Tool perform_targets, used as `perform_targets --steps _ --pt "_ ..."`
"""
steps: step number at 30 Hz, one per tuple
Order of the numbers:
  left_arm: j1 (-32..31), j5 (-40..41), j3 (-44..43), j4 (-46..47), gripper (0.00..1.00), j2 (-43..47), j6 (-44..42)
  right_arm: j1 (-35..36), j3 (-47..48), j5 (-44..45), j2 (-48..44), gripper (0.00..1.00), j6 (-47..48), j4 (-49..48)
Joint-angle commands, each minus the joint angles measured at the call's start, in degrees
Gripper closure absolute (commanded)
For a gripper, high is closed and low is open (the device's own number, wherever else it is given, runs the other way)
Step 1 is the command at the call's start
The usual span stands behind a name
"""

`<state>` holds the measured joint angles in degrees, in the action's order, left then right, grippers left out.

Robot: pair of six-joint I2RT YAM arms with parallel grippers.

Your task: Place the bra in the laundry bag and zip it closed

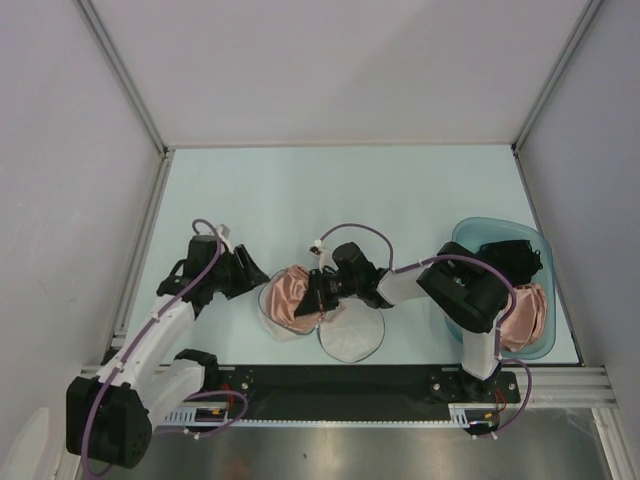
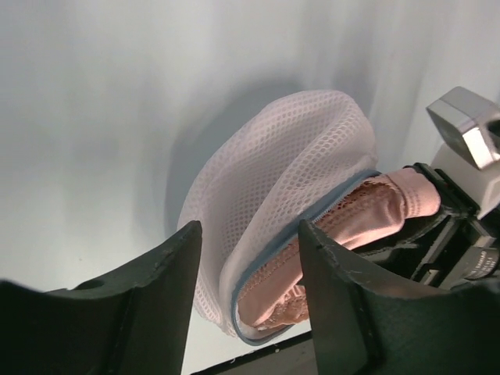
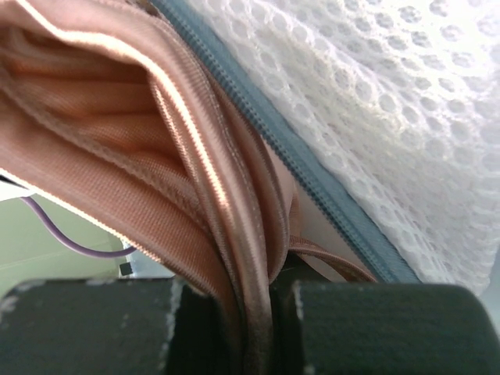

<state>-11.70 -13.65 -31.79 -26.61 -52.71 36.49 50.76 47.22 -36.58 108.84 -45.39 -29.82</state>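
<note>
The white mesh laundry bag [image 1: 272, 302] lies open at the table's near middle, with one domed half [image 1: 350, 338] flat beside it. The salmon-pink bra [image 1: 296, 292] sits in the left half. My right gripper [image 1: 318, 292] is shut on the bra's folded edge [image 3: 262, 301], right against the grey zip [image 3: 312, 176] and mesh [image 3: 391, 101]. My left gripper [image 1: 256, 276] is at the bag's left side. Its jaws stand open, and its fingers [image 2: 148, 305] flank the mesh dome [image 2: 273, 172] without pinching it. The bra [image 2: 367, 217] shows inside the rim.
A translucent teal basin [image 1: 468, 234] stands at the right, holding a black garment [image 1: 510, 258] and another pink garment [image 1: 525, 315]. The right arm's elbow hangs over the basin. Metal frame posts and white walls close in the table's sides and back.
</note>
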Motion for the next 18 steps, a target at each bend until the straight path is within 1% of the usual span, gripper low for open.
perform_targets --steps 1,3,6,8,11,12,14,16,18 --pt "0.1 -1.1 0.5 1.38 0.45 -2.48 0.25 -0.05 -0.29 -1.13 -1.96 1.0 -0.05 -2.78" --pt "-0.25 -3.48 0.85 3.22 0.49 -3.01 0.42 -0.05 -0.29 -1.04 -1.96 1.0 0.12 -2.43" --pt "-0.6 -4.1 1.47 4.2 0.54 -2.32 0.34 -0.05 -0.29 -1.13 -1.96 1.0 0.3 -2.26" --pt "-0.6 -4.72 1.82 4.11 0.54 -1.61 0.42 -0.05 -0.38 -1.22 -2.05 1.0 0.39 -2.17" --pt "-0.6 -4.81 2.7 3.94 0.43 1.98 1.13 -0.05 -0.64 -1.39 -1.96 1.0 0.39 -2.08" --pt "-0.6 -4.63 2.96 3.85 0.37 3.04 1.21 -0.05 -0.64 -1.48 -1.96 1.0 0.3 -2.08" --pt "-0.6 -3.84 2.96 2.89 0.31 5.07 1.48 -0.05 -0.73 -1.65 -2.05 1.0 0.39 -2.08" --pt "-0.6 -3.49 2.53 2.09 0.31 4.81 1.3 0.04 -0.9 -1.65 -2.23 1.0 0.39 -2.08" --pt "-0.6 -3.58 2.0 0.34 0.34 3.58 1.3 -0.05 -0.99 -1.74 -2.58 1.0 0.39 -2.08"
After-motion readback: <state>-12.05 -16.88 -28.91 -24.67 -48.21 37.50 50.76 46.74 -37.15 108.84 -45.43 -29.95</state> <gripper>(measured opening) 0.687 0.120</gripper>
